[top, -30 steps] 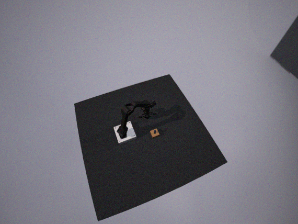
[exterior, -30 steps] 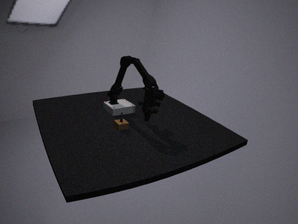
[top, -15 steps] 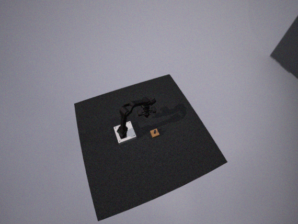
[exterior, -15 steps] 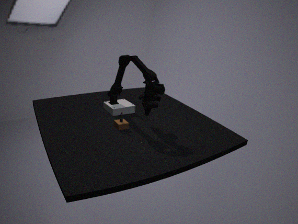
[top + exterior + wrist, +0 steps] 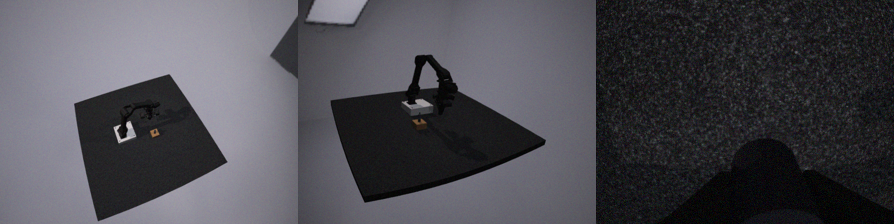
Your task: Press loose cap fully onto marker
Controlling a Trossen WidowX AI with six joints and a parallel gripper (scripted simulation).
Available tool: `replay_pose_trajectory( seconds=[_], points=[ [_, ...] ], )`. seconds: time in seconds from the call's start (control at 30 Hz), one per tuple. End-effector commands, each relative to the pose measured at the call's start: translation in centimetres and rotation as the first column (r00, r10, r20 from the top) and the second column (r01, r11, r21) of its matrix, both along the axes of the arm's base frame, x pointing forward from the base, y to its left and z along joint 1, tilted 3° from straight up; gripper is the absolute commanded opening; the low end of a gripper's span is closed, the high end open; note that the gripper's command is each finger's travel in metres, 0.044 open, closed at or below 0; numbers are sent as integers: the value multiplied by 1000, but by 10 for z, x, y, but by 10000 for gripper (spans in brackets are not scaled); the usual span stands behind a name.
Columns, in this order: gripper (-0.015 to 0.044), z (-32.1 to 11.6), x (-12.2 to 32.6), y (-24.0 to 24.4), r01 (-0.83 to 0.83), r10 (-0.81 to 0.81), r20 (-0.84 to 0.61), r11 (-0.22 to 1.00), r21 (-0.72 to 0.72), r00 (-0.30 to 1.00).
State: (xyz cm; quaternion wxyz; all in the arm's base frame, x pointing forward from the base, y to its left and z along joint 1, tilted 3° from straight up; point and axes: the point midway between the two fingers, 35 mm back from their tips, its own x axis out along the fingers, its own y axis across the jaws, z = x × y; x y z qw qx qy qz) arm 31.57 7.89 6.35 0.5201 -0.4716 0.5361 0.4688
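Note:
The orange-brown holder block (image 5: 155, 135) (image 5: 421, 126) sits on the dark table. The dark marker (image 5: 155, 131) (image 5: 419, 120) stands upright in it, with its thin tip bare. My gripper (image 5: 149, 118) (image 5: 440, 113) (image 5: 766, 181) is shut on the cap and points down. It is above the table, off to one side of the block. The cap (image 5: 766, 156) shows in the wrist view as a dark, round-ended shape between the two fingers. It is too dark to make out in the top and exterior views. Its lower part is hidden in darkness.
The white base plate (image 5: 130, 125) (image 5: 421, 110) of the arm stands close to the holder block. The black square table (image 5: 146, 167) (image 5: 389, 157) has its edges in view. The arm's shadow falls across it.

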Motion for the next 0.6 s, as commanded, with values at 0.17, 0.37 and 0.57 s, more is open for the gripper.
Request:
replay_pose_trajectory(
  seconds=[0.17, 0.37, 0.57],
  points=[
    [0, 13, 8, -32, 0, 0, 18, 1000, 1, 1000],
    [0, 21, 11, -54, 1, -1, 25, 1000, 1, 1000],
    [0, 28, 12, -75, 1, 0, 20, 1000, -5, 1000]
  ],
)
